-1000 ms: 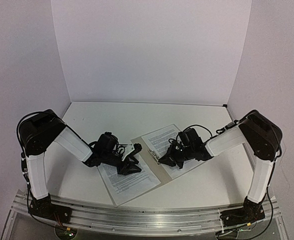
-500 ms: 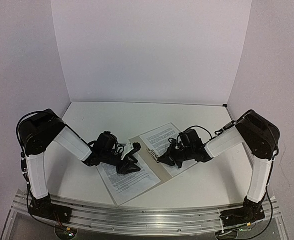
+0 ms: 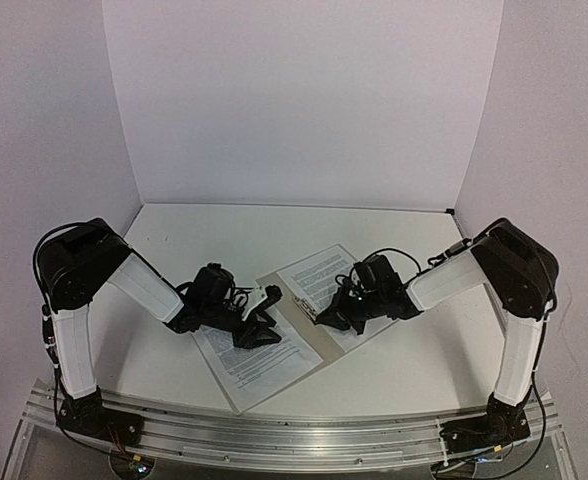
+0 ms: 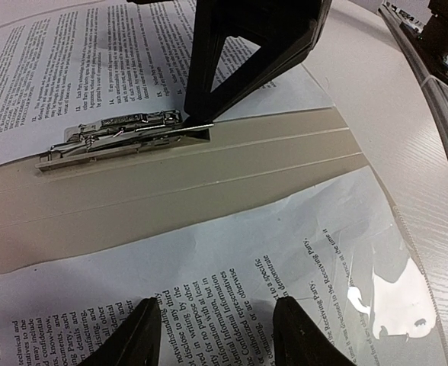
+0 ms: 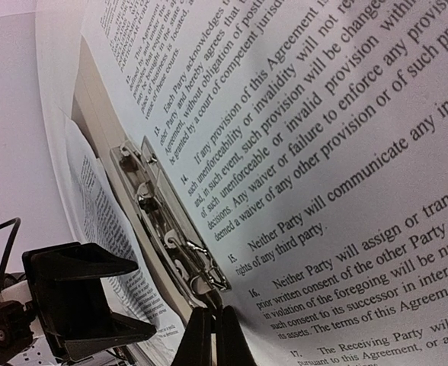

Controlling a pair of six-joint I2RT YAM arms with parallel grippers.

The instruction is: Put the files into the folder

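files (image 3: 314, 270) on folder (image 4: 171, 191) (right tool (image 5: 212, 329) at clip (image 5: 167, 221))

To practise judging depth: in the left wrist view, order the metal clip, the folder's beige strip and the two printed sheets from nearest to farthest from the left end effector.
From the left end effector:
1. near sheet, directly beneath it.
2. folder strip, just beyond.
3. metal clip, on the strip's far edge.
4. far sheet, behind the clip.
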